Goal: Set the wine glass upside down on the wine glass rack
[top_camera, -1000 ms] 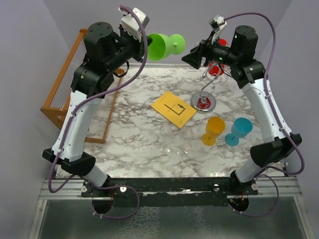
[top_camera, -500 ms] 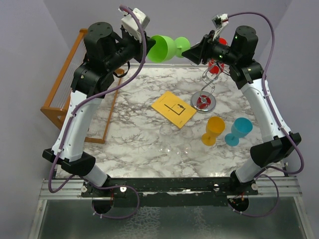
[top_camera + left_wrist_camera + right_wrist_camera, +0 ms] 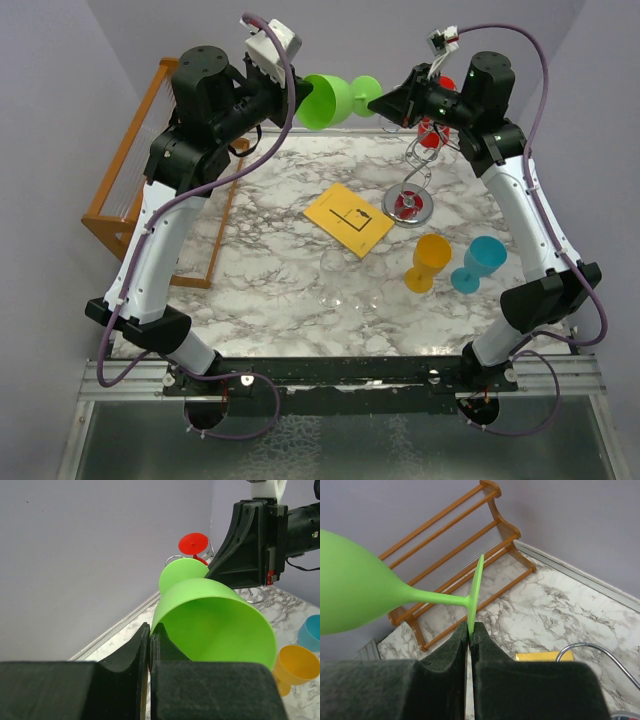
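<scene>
The green wine glass (image 3: pixel 330 98) hangs on its side high over the table's far edge, held between both arms. My left gripper (image 3: pixel 297 95) is shut on the bowl's rim (image 3: pixel 156 626), one finger inside the bowl and one outside. My right gripper (image 3: pixel 386 103) is shut on the edge of the glass's round foot (image 3: pixel 476 590). The wine glass rack (image 3: pixel 408 206), a silver wire stand on a round shiny base, stands below and right of the glass. A red glass (image 3: pixel 430 136) hangs upside down on it, its foot (image 3: pixel 193 543) showing behind the green one.
An orange-brown wooden slatted rack (image 3: pixel 130 170) leans at the table's left edge. A yellow card (image 3: pixel 348 218) lies mid-table beside the rack's base. An orange glass (image 3: pixel 430 262) and a blue glass (image 3: pixel 482 262) stand to the right, nearer the front.
My right gripper, already at the green glass's foot, shut on it. The left gripper kept its hold on the rim, and the glass barely moved.
</scene>
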`<state>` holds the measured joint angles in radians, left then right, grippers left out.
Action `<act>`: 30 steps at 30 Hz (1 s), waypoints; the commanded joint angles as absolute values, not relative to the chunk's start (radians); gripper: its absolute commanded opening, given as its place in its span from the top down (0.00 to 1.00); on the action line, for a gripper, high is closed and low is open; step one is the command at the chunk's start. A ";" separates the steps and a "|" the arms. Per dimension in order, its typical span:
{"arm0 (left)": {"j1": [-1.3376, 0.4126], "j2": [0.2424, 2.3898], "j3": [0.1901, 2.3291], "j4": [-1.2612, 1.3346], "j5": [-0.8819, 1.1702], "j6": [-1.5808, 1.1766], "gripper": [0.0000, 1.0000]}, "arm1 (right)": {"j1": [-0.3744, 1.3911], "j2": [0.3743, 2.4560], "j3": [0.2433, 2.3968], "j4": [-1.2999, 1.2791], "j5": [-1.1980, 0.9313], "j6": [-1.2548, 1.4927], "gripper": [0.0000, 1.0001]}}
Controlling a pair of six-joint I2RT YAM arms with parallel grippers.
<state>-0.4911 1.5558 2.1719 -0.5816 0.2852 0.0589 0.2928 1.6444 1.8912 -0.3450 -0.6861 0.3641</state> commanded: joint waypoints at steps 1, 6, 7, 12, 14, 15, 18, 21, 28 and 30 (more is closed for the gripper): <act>-0.496 1.525 2.159 -0.558 0.327 0.055 0.93 | 0.301 1.646 1.926 -0.338 -0.622 0.325 0.99; -0.479 1.500 2.134 -0.575 0.294 0.067 0.60 | 0.294 1.631 1.939 -0.363 -0.500 0.221 0.99; -0.475 1.494 2.129 -0.580 0.281 0.068 0.55 | 0.293 1.631 1.946 -0.369 -0.478 0.197 0.99; -0.457 1.459 2.118 -0.604 0.189 0.101 0.35 | 0.294 1.635 1.970 -0.385 -0.358 0.005 0.99; -0.453 1.450 2.115 -0.612 0.153 0.118 0.31 | 0.297 1.640 1.970 -0.379 -0.303 -0.080 0.99; -0.453 1.447 2.115 -0.615 0.139 0.125 0.28 | 0.299 1.642 1.972 -0.376 -0.275 -0.119 0.99; -0.448 1.441 2.110 -0.620 0.106 0.151 0.23 | 0.306 1.654 1.978 -0.367 -0.211 -0.213 0.99; -0.446 1.442 2.094 -0.619 0.072 0.169 0.19 | 0.318 1.666 1.987 -0.359 -0.154 -0.288 0.99; -0.443 1.442 2.063 -0.620 0.057 0.177 0.12 | 0.356 1.696 1.982 -0.333 -0.026 -0.433 0.99; -0.442 1.443 2.056 -0.619 0.051 0.176 0.10 | 0.366 1.701 1.975 -0.320 0.004 -0.469 0.99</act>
<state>-0.4503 1.4483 2.0624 -0.6189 0.0906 0.1665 0.3424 1.6855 1.9625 -0.3683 -0.1120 -0.3508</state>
